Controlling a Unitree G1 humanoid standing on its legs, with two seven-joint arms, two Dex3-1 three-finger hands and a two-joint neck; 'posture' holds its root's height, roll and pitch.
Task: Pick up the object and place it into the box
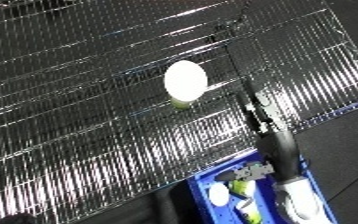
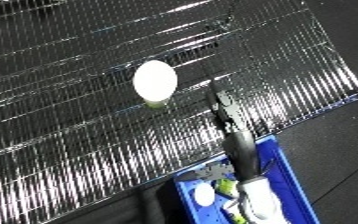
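White and round, the object (image 1: pixel 185 81) lies on the wire shelf (image 1: pixel 69 100), at eleven o'clock from the blue bin (image 1: pixel 202 187). Right hand (image 1: pixel 251 102) reaches beside it, grip impossible to tell. A nudge could roll it away.

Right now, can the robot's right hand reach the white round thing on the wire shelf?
Probably yes: the right hand is out over the wire shelf beside the white round thing, nothing between them.
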